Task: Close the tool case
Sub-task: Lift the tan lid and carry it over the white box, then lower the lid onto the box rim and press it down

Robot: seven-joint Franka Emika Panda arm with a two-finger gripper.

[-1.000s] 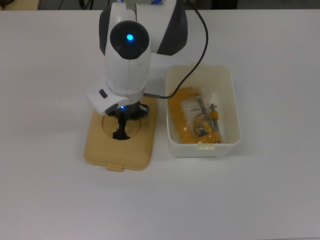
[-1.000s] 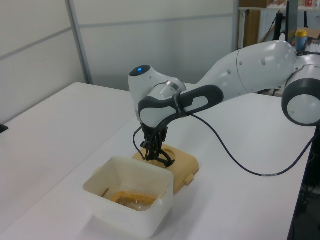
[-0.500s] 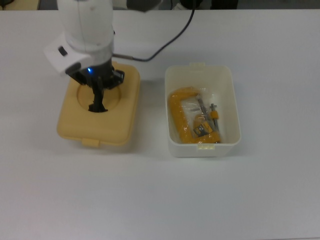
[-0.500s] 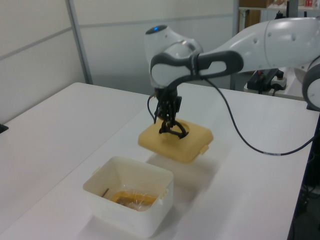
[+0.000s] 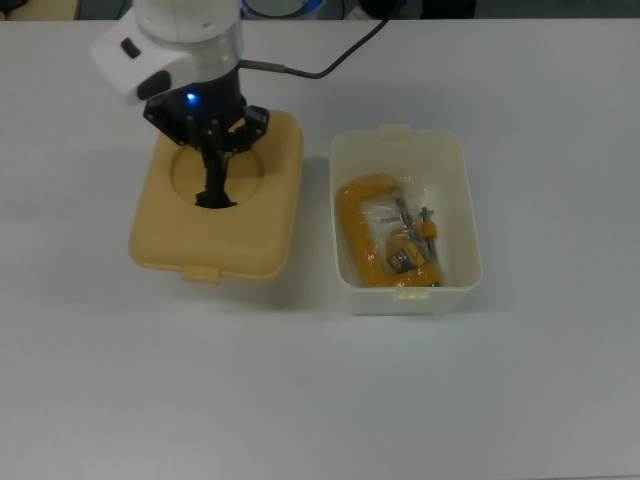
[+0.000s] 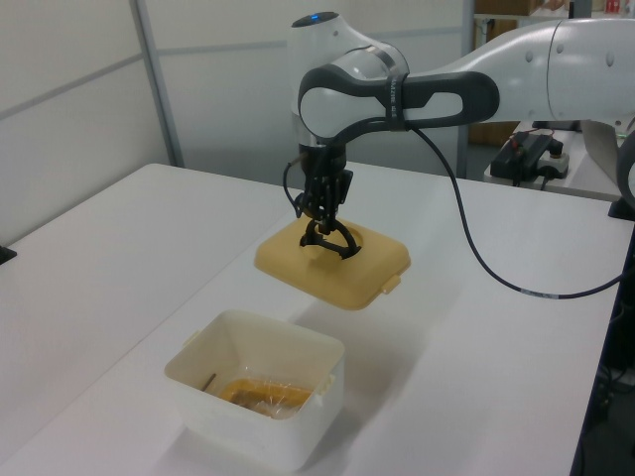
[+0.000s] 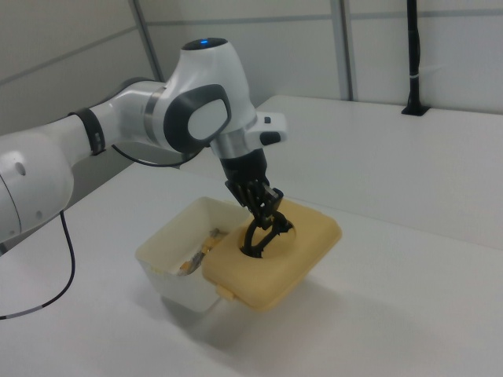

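Lifted lid (image 5: 220, 215) shifted toward tub (image 5: 405, 220), above white table (image 5: 520, 390).

Tan lid (image 5: 218, 216) tilted in the air, beside the open white tub (image 5: 405, 222).

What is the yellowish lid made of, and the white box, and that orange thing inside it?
The lid looks like matte tan plastic: smooth, moulded, with rounded corners and a small tab. The white box seems to be thin, slightly glossy plastic; its walls look a bit see-through. The orange clamp is probably painted metal, judging by its shiny grey screw, though clear wrapping hides details.
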